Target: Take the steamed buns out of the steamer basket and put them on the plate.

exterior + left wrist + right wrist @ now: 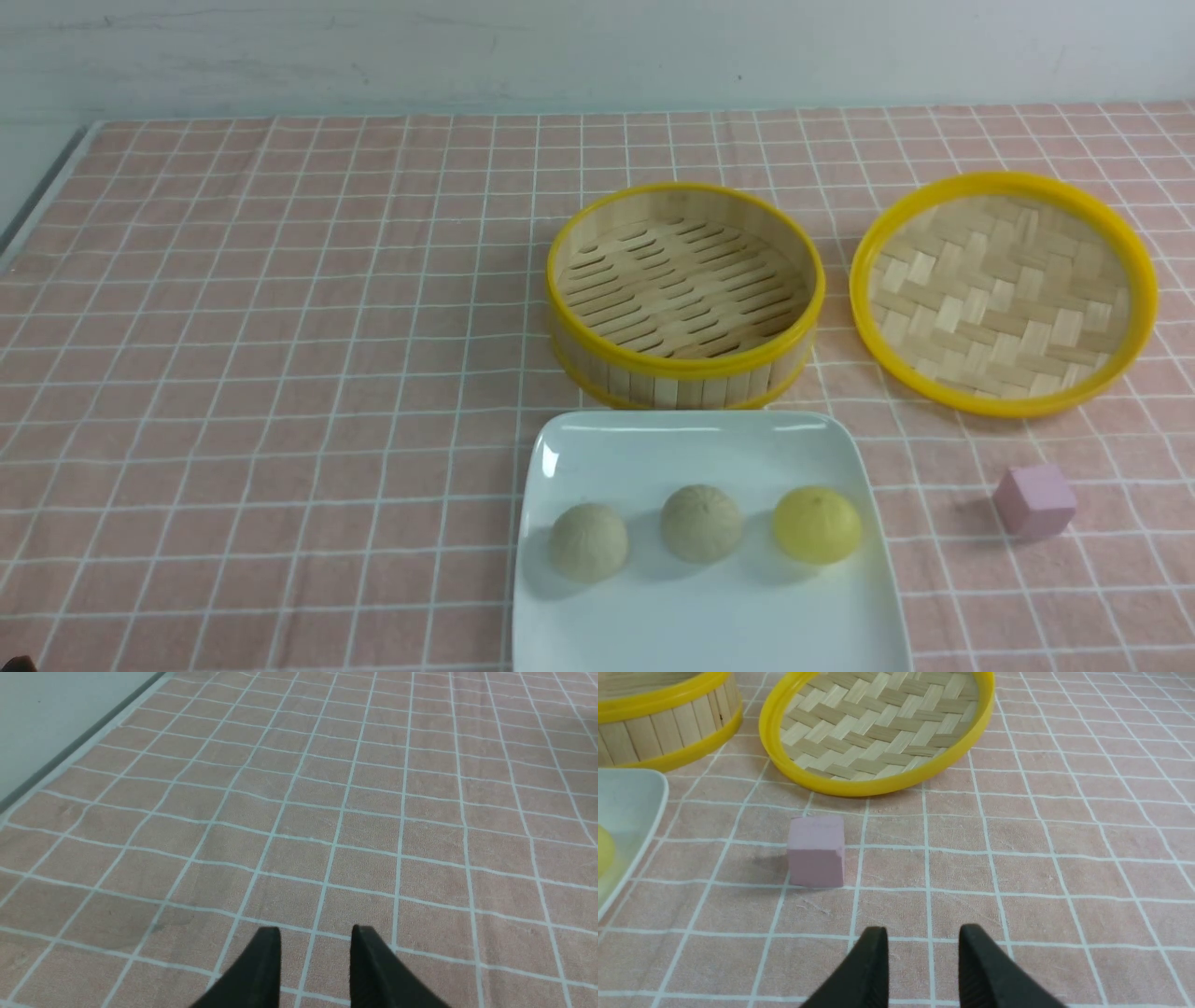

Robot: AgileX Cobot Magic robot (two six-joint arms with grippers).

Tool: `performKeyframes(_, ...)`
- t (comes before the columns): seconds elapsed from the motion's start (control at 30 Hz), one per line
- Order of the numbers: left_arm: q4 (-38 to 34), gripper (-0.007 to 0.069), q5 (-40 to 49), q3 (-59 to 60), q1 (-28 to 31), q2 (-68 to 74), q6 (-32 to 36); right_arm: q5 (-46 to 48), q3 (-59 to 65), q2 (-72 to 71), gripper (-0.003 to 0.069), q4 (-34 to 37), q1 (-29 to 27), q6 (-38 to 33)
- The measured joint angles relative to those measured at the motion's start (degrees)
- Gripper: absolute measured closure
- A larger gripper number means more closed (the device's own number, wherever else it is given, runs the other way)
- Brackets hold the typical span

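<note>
Three steamed buns lie in a row on the white square plate (709,625): a beige one (588,541) on the left, a beige one (701,523) in the middle, a yellow one (817,525) on the right. The steamer basket (684,294) stands empty just behind the plate. Neither arm shows in the front view. My left gripper (316,933) is open and empty over bare cloth. My right gripper (923,933) is open and empty, near the pink cube. The right wrist view shows the plate's corner (630,812), a sliver of the yellow bun (603,851) and the basket's wall (663,723).
A shallow yellow-rimmed woven tray (1004,294) lies right of the basket, also in the right wrist view (878,728). A small pink cube (1034,502) sits right of the plate, in front of my right gripper (816,851). The table's left edge (70,751) shows in the left wrist view.
</note>
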Motion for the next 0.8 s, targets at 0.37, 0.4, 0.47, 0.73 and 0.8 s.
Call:
performKeyframes(0.37, 0.0, 0.0382, 0.0, 0.0, 0.0, 0.0, 0.0, 0.0, 0.0, 0.0, 0.0419, -1.9, 0.0, 1.9)
performKeyframes(0.4, 0.0, 0.0382, 0.0, 0.0, 0.0, 0.0, 0.0, 0.0, 0.0, 0.0, 0.0419, -1.9, 0.0, 1.6)
performKeyframes(0.47, 0.0, 0.0382, 0.0, 0.0, 0.0, 0.0, 0.0, 0.0, 0.0, 0.0, 0.0419, -1.7, 0.0, 1.2)
performKeyframes(0.73, 0.0, 0.0382, 0.0, 0.0, 0.0, 0.0, 0.0, 0.0, 0.0, 0.0, 0.0419, 0.2, 0.0, -2.0)
performKeyframes(0.8, 0.0, 0.0382, 0.0, 0.0, 0.0, 0.0, 0.0, 0.0, 0.0, 0.0, 0.0419, 0.2, 0.0, -2.0)
